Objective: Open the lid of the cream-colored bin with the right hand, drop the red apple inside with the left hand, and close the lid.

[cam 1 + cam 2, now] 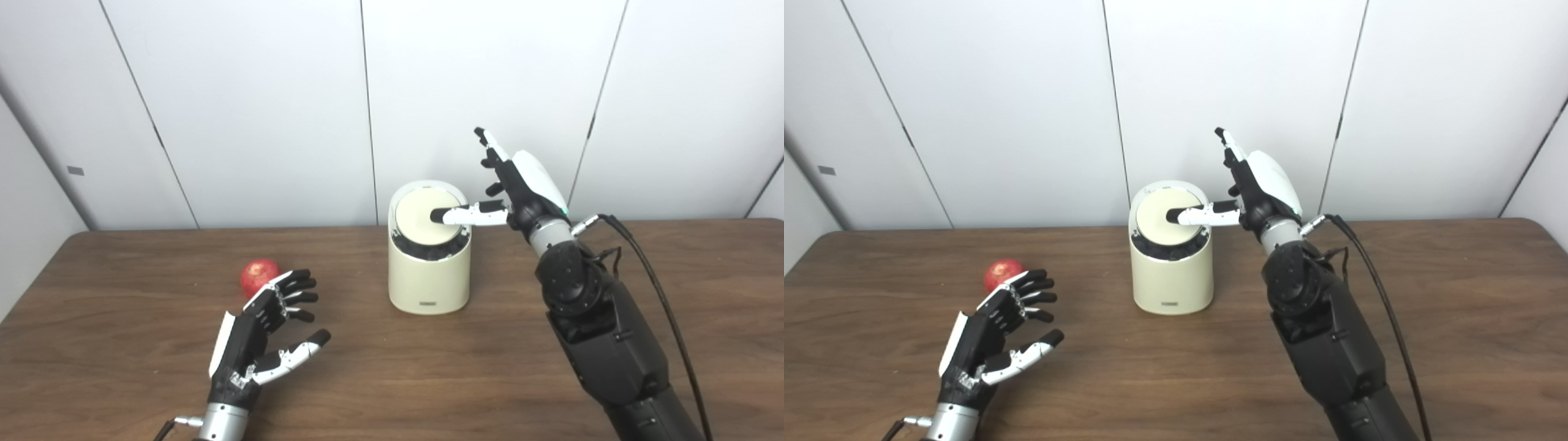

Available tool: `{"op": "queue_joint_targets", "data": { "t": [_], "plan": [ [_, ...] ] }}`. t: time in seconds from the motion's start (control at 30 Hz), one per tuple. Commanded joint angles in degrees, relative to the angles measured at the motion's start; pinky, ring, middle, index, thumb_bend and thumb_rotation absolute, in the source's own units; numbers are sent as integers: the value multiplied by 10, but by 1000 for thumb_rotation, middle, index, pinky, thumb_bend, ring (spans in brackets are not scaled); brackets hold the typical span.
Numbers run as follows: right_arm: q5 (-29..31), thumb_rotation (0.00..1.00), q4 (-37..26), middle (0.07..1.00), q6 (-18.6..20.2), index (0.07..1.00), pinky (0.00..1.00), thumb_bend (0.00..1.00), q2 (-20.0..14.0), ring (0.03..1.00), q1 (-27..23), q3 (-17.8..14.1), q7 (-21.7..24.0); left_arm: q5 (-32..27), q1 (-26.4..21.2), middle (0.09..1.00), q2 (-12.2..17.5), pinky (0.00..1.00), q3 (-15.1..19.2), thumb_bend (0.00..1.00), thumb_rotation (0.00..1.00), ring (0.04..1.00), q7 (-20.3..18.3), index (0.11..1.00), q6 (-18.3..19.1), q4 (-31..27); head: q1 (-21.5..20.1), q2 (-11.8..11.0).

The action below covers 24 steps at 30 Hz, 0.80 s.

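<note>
Right now my right hand [520, 184] hovers spread beside the cream-colored bin [429, 269], its thumb lying across the tilted lid [422, 214]. My left hand [263, 343] waits partly open and empty, near left above the table [429, 380], just beside the red apple [257, 274].

A small label on the cream-colored bin [429, 269] is too blurred to read.

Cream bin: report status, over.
Right hand open, thumb on round lid of cream-colored bin. Left hand partly open beside red apple. Nothing blocking.
</note>
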Motion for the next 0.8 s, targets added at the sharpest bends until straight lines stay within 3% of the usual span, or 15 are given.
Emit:
{"op": "queue_joint_targets", "data": {
  "t": [0.0, 0.77],
  "plan": [
    [-12, 420, -5, 963, -3, 994, 635, 913, 1, 858, -39, 3, -8, 2, 8, 771, -9, 588, -5, 611, 0, 717, 5, 802, -15, 21, 1, 1],
    [-99, 325, 50, 979, -4, 983, 796, 949, -12, 917, -45, 64, -6, -1, 12, 778, -14, 585, -7, 610, 0, 722, 2, 813, -7, 3, 12, 18]
  ]
}}
